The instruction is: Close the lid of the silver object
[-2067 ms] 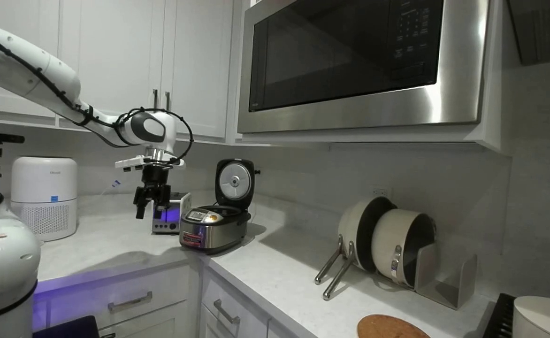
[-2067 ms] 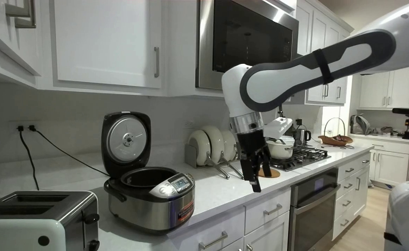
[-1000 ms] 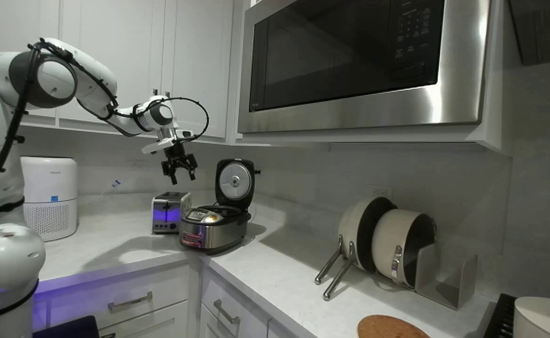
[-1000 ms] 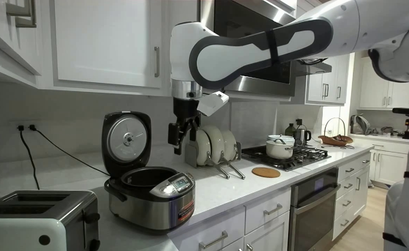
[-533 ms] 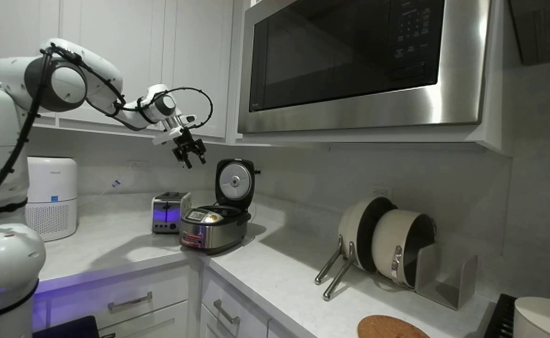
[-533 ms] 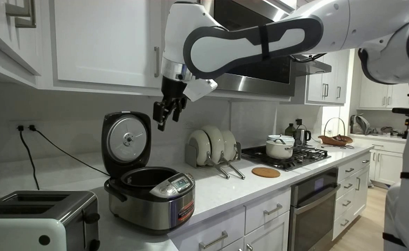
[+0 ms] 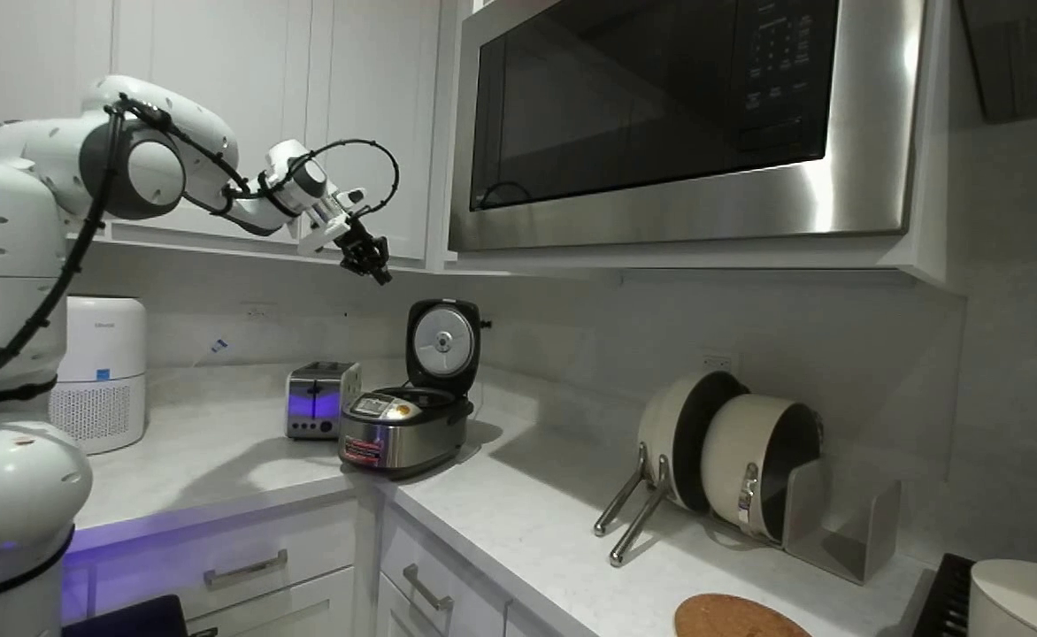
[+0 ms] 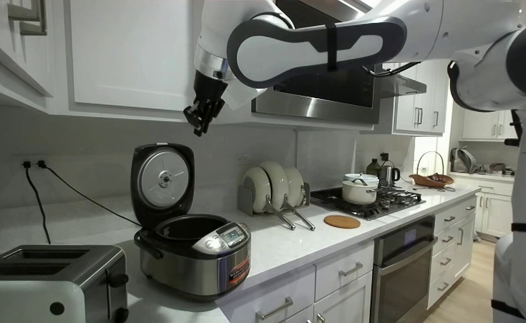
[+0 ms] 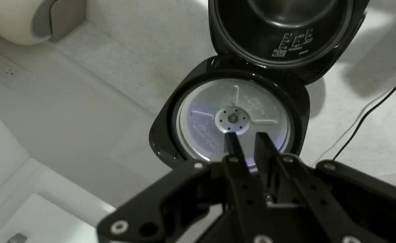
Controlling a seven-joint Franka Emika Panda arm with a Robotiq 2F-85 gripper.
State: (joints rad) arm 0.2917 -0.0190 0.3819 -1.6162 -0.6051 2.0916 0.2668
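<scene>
In an exterior view, here's the squat silver-metal rice cooker, its rounded black lid standing open at eleven o'clock. The two-fingered black gripper hangs at the lid's one o'clock, likely high to reach behind and push; its dark fingers, narrowly parted, grasp nothing.

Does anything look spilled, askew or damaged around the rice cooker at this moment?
No spill, tilt or damage shows. The rice cooker stands upright on the counter, its lid raised, which fits a lid-closing task. Mildly notable: it sits close to the counter's inside corner; any overhang I cannot tell.
</scene>
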